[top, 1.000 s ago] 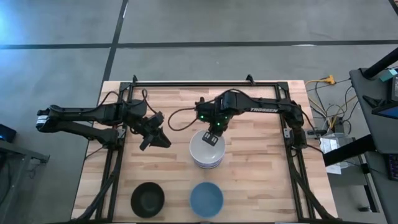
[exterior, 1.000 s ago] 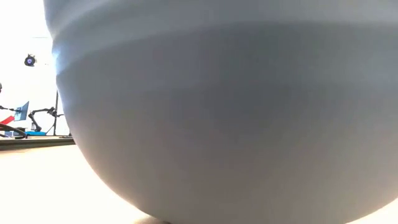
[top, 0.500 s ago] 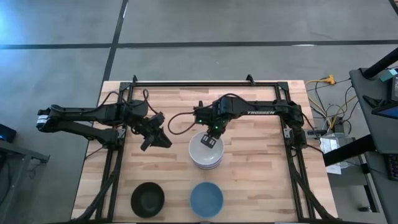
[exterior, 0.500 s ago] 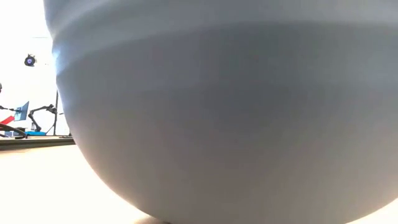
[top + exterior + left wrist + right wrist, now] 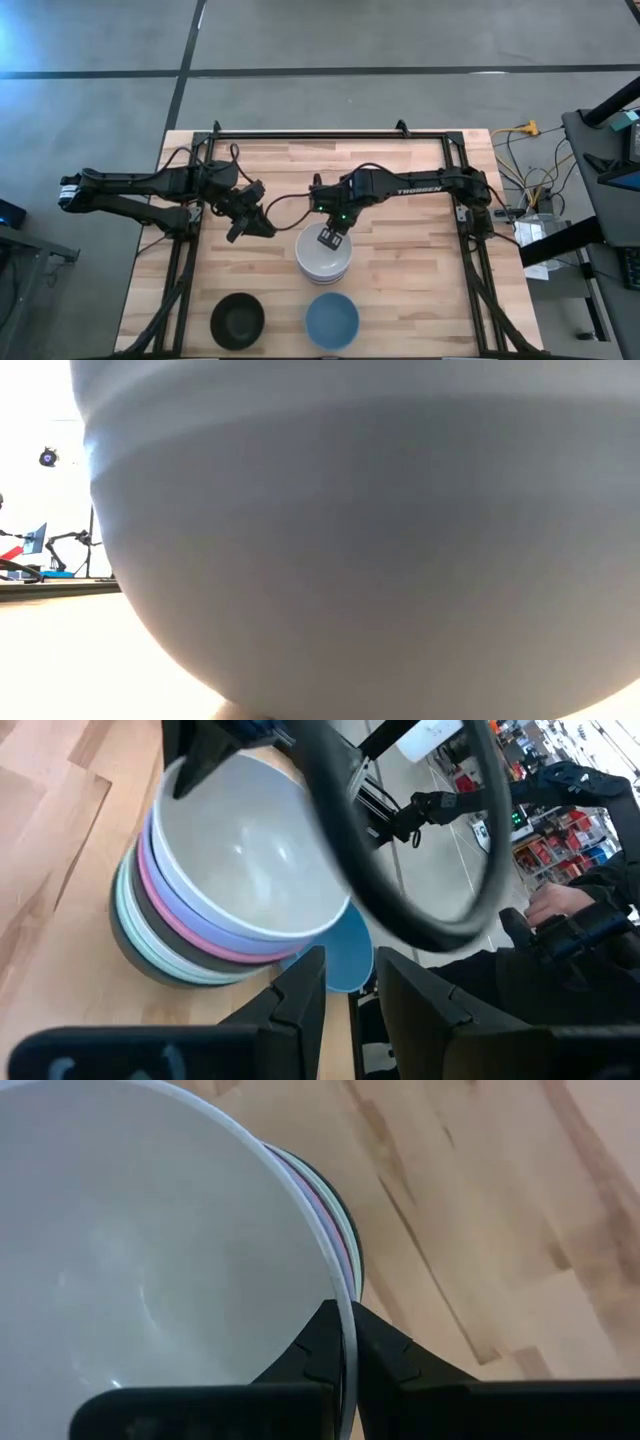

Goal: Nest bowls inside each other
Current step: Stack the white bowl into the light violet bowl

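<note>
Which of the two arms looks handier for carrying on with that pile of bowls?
The right one, I'd say. Its hand already pinches the rim of the top white bowl of the pile, while the left hand hangs beside it, holding nothing. The blue bowl and black bowl wait nearby.

You have the stack of nested bowls (image 5: pixel 322 255) at the frame's centre, with two single bowls (image 5: pixel 237 320) (image 5: pixel 332 320) below it, lower left and directly beneath.

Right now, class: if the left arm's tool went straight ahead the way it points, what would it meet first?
Probably the stack of bowls, whose side fills the view past the left tool. Its exact height against the stack is unclear.
</note>
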